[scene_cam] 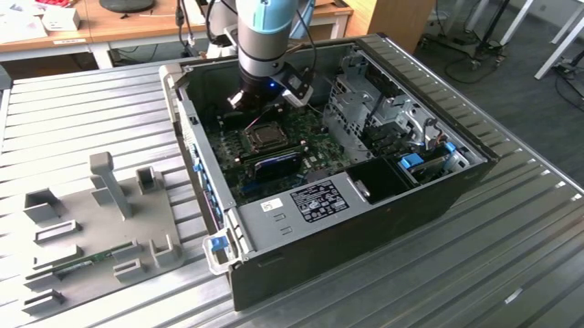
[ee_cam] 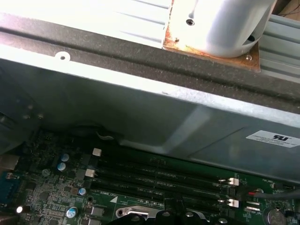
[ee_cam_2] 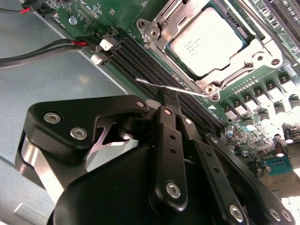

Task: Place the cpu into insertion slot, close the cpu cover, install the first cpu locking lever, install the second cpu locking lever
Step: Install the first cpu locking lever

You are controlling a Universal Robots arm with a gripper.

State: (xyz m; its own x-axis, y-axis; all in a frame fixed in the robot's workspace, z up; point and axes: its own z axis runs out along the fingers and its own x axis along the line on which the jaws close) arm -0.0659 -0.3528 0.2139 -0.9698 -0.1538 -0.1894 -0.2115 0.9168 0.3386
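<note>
Your gripper (ee_cam_2: 169, 99) is reaching down inside the open computer case (scene_cam: 383, 205), which is sitting on the ribbed metal table (scene_cam: 82, 102). It is hanging over the green board (ee_cam_2: 117, 9) near the case's back wall. In the second wrist view its two black fingers (ee_cam_2: 165, 105) are pressing together, with nothing showing between them. The fingertips are sitting right by a thin silver lever (ee_cam_2: 157, 83). You cannot tell from here if they are touching it. This lever is sticking out from a corner of the slot (ee_cam_2: 212, 87) and is crossing over the long black memory slots (ee_cam_2: 140, 61). Its loose end is pointing toward the case's bare grey back wall. The chip (ee_cam_2: 206, 41) is lying flat inside the slot, with its pale grey top facing up. The cover (ee_cam_2: 255, 49) is lying down over the chip's edges, and the chip is showing through the cover's big square window. Red and black wires (ee_cam_2: 42, 49) are running past the grey back wall to the board's edge, near the end of the memory slots. Out on the table, beside the case on the exterior view's left, a grey tray (scene_cam: 100, 225) with small holders is resting.
</note>
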